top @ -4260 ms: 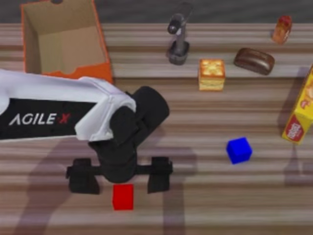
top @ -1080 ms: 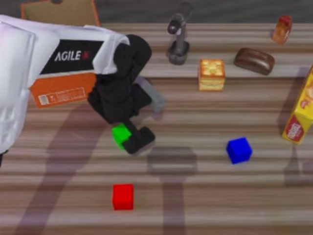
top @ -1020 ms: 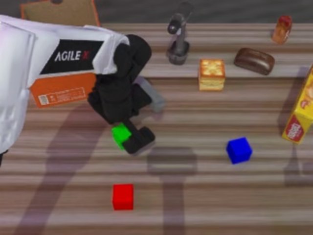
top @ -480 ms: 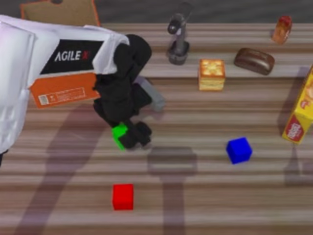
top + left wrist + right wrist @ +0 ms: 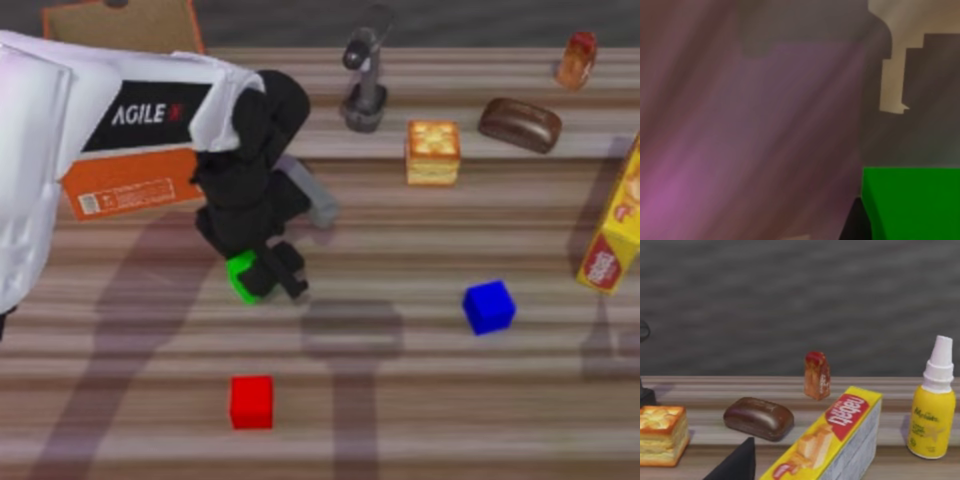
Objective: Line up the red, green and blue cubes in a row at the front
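The green cube (image 5: 241,276) sits left of the table's middle, with my left gripper (image 5: 258,277) shut on it from above; the wrist hides most of it. In the left wrist view the green cube (image 5: 912,202) fills one corner, tight against a dark finger (image 5: 855,226). The red cube (image 5: 251,402) lies alone near the front edge, below the gripper. The blue cube (image 5: 489,306) rests right of centre. My right arm is out of the top view; only one black fingertip (image 5: 736,462) shows in its wrist view.
An orange cardboard box (image 5: 125,185) stands back left, half under my left arm. Along the back are a dark grey stand (image 5: 363,90), an orange-and-cream block (image 5: 433,152), a brown loaf (image 5: 519,124) and a small red bottle (image 5: 577,58). A yellow carton (image 5: 615,225) and a yellow bottle (image 5: 934,405) stand at the right.
My left arm left the red cube at the front and swung back to the green cube. In the last second its fingers drew together onto the green cube.
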You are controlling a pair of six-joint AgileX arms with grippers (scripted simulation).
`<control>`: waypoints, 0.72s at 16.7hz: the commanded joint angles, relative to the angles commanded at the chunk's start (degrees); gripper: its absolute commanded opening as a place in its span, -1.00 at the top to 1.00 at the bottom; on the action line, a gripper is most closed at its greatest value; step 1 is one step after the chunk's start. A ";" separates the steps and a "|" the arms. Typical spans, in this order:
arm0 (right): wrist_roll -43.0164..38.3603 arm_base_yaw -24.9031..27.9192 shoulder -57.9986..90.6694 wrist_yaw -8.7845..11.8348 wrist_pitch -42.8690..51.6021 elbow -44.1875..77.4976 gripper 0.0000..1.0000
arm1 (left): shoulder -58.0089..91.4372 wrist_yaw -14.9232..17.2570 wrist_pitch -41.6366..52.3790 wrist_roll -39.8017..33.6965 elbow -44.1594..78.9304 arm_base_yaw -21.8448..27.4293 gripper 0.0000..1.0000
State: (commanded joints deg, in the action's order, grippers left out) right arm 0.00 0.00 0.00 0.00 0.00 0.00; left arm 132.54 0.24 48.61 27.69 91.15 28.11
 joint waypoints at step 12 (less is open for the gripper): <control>0.00 0.00 0.00 0.00 0.00 0.00 -1.00 | -7.17 0.83 14.20 -0.60 8.75 -0.88 1.00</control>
State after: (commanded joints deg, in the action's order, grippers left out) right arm 0.00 0.00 0.00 0.00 0.00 0.00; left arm 125.37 1.07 62.81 27.10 99.90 27.24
